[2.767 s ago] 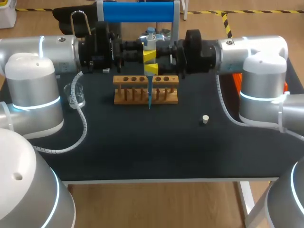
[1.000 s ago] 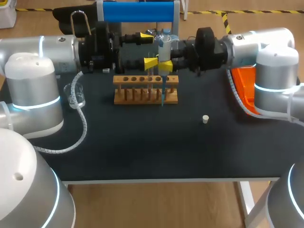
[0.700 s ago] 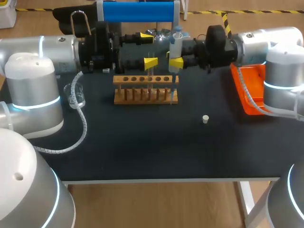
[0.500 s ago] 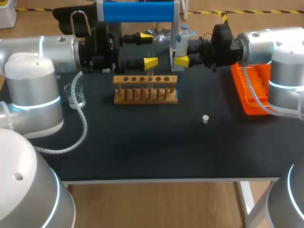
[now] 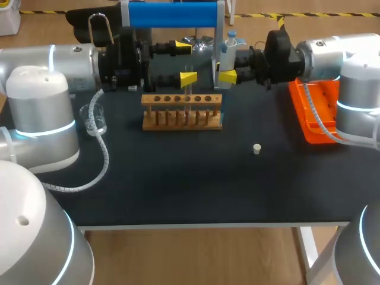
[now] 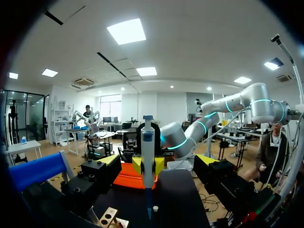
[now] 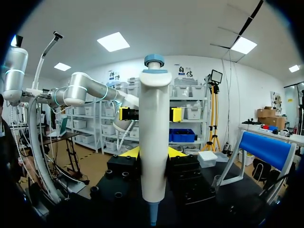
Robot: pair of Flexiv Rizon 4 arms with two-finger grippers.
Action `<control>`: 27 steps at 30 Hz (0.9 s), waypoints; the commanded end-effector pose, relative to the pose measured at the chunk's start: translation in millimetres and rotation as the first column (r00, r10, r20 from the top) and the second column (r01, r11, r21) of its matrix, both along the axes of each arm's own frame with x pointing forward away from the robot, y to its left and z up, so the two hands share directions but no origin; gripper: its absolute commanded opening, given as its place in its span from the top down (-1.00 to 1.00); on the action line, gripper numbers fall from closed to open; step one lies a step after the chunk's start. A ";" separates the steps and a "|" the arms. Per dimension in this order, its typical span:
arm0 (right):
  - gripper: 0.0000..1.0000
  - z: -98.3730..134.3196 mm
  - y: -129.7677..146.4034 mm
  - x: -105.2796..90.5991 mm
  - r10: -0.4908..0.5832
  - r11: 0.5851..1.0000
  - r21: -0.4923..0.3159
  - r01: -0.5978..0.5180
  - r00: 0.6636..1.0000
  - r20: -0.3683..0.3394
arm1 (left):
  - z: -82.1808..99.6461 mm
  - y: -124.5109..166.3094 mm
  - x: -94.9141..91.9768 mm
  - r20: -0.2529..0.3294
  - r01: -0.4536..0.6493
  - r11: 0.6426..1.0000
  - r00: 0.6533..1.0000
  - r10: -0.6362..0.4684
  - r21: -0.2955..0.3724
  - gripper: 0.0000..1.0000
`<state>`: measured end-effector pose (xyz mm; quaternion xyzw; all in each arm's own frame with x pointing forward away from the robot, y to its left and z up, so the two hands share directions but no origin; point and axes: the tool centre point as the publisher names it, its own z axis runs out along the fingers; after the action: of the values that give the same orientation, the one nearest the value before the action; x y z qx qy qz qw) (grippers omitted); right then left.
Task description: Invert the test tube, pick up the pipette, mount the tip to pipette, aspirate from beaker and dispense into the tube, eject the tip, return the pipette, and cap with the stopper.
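Note:
My right gripper (image 5: 228, 70) is shut on the white pipette (image 5: 225, 54), held upright just past the right end of the wooden rack (image 5: 182, 113). The pipette's blue tip (image 6: 148, 204) points down at the table. In the right wrist view the pipette (image 7: 153, 142) stands between my own yellow fingertips. A clear test tube (image 5: 189, 89) stands in the rack. My left gripper (image 5: 186, 61) hangs wide open behind the rack, above the tube, with nothing between its fingers. The white stopper (image 5: 257, 148) lies on the mat to the rack's right. The glass beaker (image 5: 94, 119) stands at the left.
An orange tip tray (image 5: 313, 116) sits at the table's right edge under my right arm. The blue-topped pipette stand (image 5: 172, 15) rises behind both grippers. A white cable (image 5: 102, 155) loops over the mat at the left.
My right gripper carried the pipette to the right, from over the rack to just past its right end, then stopped. The left arm stayed still.

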<state>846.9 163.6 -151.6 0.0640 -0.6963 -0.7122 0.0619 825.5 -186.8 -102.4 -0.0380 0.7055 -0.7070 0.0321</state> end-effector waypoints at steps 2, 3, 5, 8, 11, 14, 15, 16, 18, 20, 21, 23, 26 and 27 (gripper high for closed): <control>1.00 0.9 -0.2 -0.5 -0.002 1.000 -0.002 0.002 1.000 0.000 | -0.3 -0.9 -0.6 0.001 -0.003 1.000 1.000 0.003 -0.001 -1.00; 1.00 0.9 -0.2 -0.5 -0.002 1.000 -0.002 0.002 1.000 0.000 | -0.3 -0.9 -0.6 0.001 -0.003 1.000 1.000 0.003 -0.001 -1.00; 1.00 4.5 -10.1 0.8 0.000 1.000 -0.003 0.000 1.000 0.006 | -0.3 -0.9 -0.6 0.001 -0.003 1.000 1.000 0.003 -0.001 -1.00; 1.00 9.8 -26.8 2.8 0.008 1.000 -0.012 -0.008 1.000 0.019 | -0.3 -0.9 -0.6 0.001 -0.003 1.000 1.000 0.003 -0.001 -1.00; 1.00 14.1 -46.7 5.5 0.015 1.000 -0.020 -0.014 0.999 0.030 | -0.3 -0.9 -0.6 0.001 -0.003 1.000 1.000 0.003 -0.001 -1.00; 1.00 18.8 -68.1 9.9 0.019 1.000 -0.026 -0.018 0.999 0.042 | -0.3 -0.9 -0.6 0.001 -0.003 1.000 1.000 0.003 -0.001 -1.00; 1.00 19.9 -75.4 11.5 0.022 0.999 -0.033 -0.021 0.999 0.048 | -0.3 -0.9 -0.6 0.001 -0.003 1.000 1.000 0.003 -0.001 -1.00; 1.00 20.8 -83.1 13.3 0.024 0.999 -0.038 -0.022 0.998 0.053 | -0.3 -0.9 -0.6 0.001 -0.003 1.000 1.000 0.003 -0.001 -1.00; 1.00 22.2 -98.3 17.8 0.022 0.999 -0.045 -0.019 0.998 0.057 | -0.3 -0.9 -0.6 0.001 -0.003 1.000 1.000 0.003 -0.001 -1.00; 1.00 23.0 -114.2 23.0 0.015 0.999 -0.052 -0.012 0.998 0.064 | -0.3 -0.9 -0.6 0.001 -0.003 1.000 1.000 0.003 -0.001 -1.00; 1.00 23.3 -122.4 25.9 0.007 0.998 -0.055 -0.003 0.998 0.065 | -0.3 -0.9 -0.6 0.001 -0.003 1.000 1.000 0.003 -0.001 -1.00; 1.00 24.0 -138.1 31.4 -0.002 0.998 -0.057 0.005 0.998 0.066 | -0.3 -0.9 -0.6 0.001 -0.003 1.000 1.000 0.003 -0.001 -1.00; 1.00 25.6 -159.9 38.7 -0.015 0.999 -0.048 0.018 0.998 0.065 | -0.3 -0.9 -0.6 0.001 -0.003 1.000 1.000 0.003 -0.001 -1.00; 1.00 26.5 -166.4 40.8 -0.016 0.999 -0.042 0.019 0.998 0.063 | -0.3 -0.9 -0.6 0.001 -0.003 1.000 1.000 0.003 -0.001 -1.00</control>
<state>883.7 27.7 -126.8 0.0763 -0.7144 -0.6948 0.0323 825.5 -186.8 -102.4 -0.0381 0.7055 -0.7070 0.0321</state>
